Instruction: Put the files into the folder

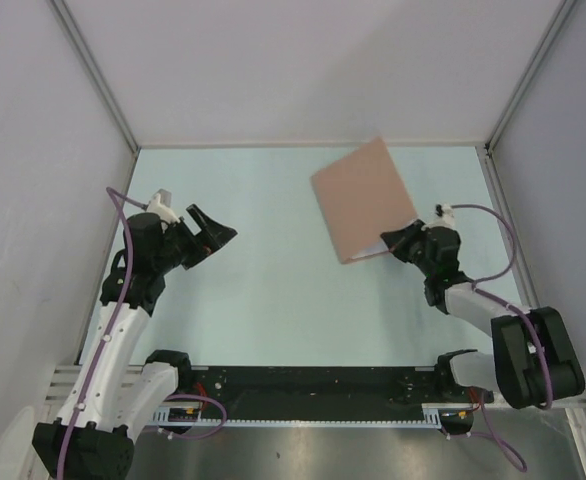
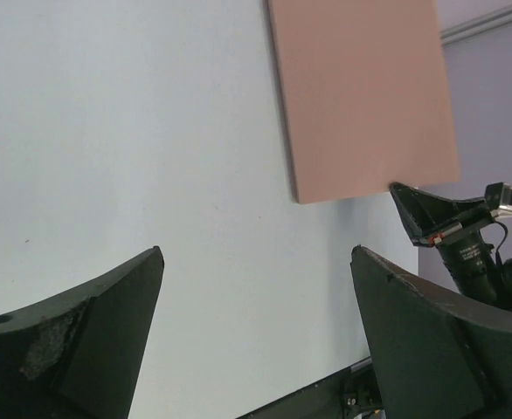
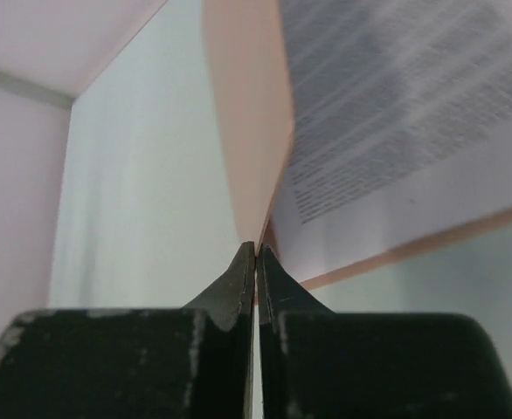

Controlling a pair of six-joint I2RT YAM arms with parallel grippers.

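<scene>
At the near corner of the folder [image 1: 361,195], the right gripper [image 1: 390,239] is pinching the edge of the top cover, its two fingers pressed flat together on the card.

Item 1, folder: salmon-brown card, plain. It is lying on the pale table [image 1: 273,300], turned at an angle to the table's edges. The top cover is standing lifted off the lower flap at the pinched corner. In the right wrist view a thin strip of the lower flap is showing beyond the cover.

Item 2, files [image 3: 396,113]: a white sheet printed with blocks of small black text is lying inside the folder, on the lower flap and under the raised cover. From above, only a white sliver is showing below the cover's near edge, just beside the right gripper. How many sheets are lying there cannot be told.

Item 3, right gripper: it is touching the folder at that corner only and reaching in from the folder's near right side.

Item 4, left gripper [image 1: 213,226]: its fingers are spread wide and holding nothing. It is hanging over bare table well apart from the folder, off the folder's left side, with its opening pointing toward the folder. In its wrist view the folder is showing at the upper right, beyond the right-hand finger.
</scene>
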